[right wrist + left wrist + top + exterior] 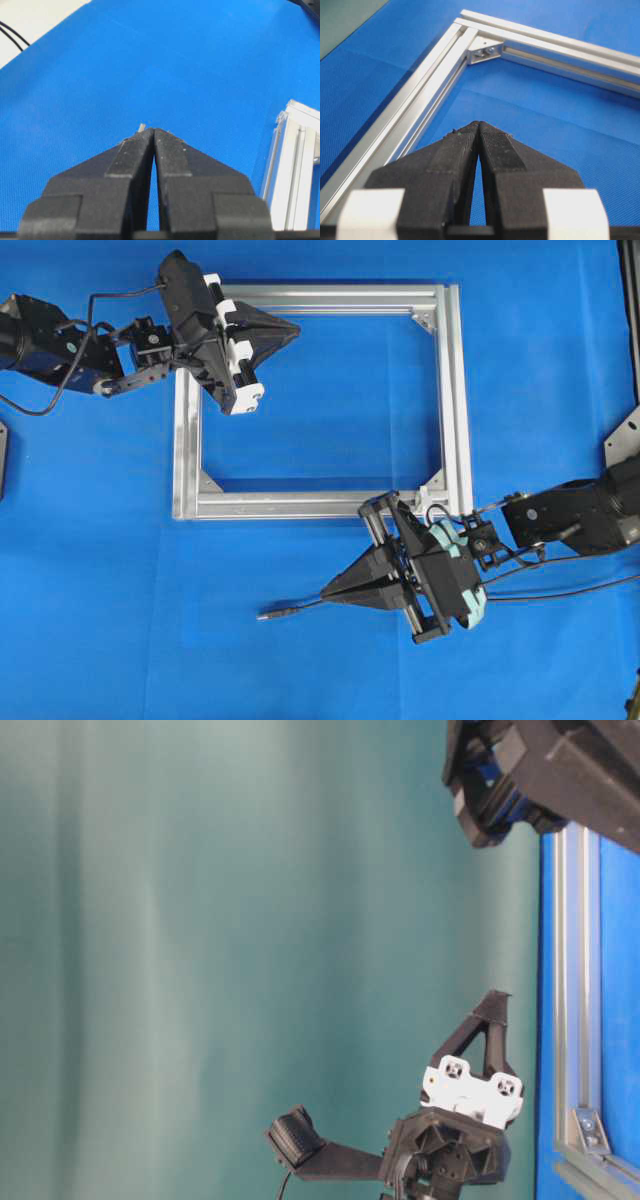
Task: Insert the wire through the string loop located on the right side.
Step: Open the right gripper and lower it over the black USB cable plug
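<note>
Blue cloth covers the table, and on it lies a square aluminium frame with corner brackets. Over the frame's upper left corner hangs the left gripper, jaws pressed together with nothing between them, its tip pointing across the frame's inside. Below the frame's lower right corner sits the right gripper, jaws also closed, tip pointing left. The wire is a short piece that starts at that gripper's tip and sticks out to the left, ending in a slim plug on the cloth; whether the jaws pinch it is hard to say. A pale bit near the frame's lower right corner may be the loop.
</note>
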### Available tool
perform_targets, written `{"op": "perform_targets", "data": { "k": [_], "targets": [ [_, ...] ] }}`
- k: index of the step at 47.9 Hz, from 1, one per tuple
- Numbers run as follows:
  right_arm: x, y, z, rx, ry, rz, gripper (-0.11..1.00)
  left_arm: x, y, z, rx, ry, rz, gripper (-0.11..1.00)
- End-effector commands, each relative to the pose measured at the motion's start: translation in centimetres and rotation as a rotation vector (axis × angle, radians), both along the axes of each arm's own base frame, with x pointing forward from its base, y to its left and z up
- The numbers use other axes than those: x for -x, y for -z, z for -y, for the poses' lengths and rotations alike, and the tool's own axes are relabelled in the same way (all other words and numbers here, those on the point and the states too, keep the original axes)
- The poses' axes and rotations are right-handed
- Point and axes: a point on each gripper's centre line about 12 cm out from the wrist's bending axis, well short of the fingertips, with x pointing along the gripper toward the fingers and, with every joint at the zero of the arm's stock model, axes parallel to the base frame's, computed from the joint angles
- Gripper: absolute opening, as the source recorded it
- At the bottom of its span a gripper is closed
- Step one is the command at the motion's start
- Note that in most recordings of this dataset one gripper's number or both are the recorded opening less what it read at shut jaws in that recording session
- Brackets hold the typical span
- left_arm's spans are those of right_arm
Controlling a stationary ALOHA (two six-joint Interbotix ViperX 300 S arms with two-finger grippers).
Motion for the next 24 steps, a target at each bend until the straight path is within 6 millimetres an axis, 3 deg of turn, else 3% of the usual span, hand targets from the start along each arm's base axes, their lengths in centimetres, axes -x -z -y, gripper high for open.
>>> {"op": "perform_targets", "data": {
  "k": [1,7,24],
  "targets": [
    [-0.31,-1.95,-0.33,-0.024,-0.004,0.052,0.00,-0.37,-2.01,0.08,-0.019,0.018,0.027,0.00],
    [-0.42,-1.84,-0.39,-0.008,-0.004,0.021,-0.06,-0.33,-1.80,-0.12,-0.010,0.014,0.005,0.00],
    [-0.46,-1.70,-0.38,-0.008,-0.001,0.004,-0.05,-0.36,-1.84,-0.18,-0.012,0.014,0.006,0.00]
  ]
}}
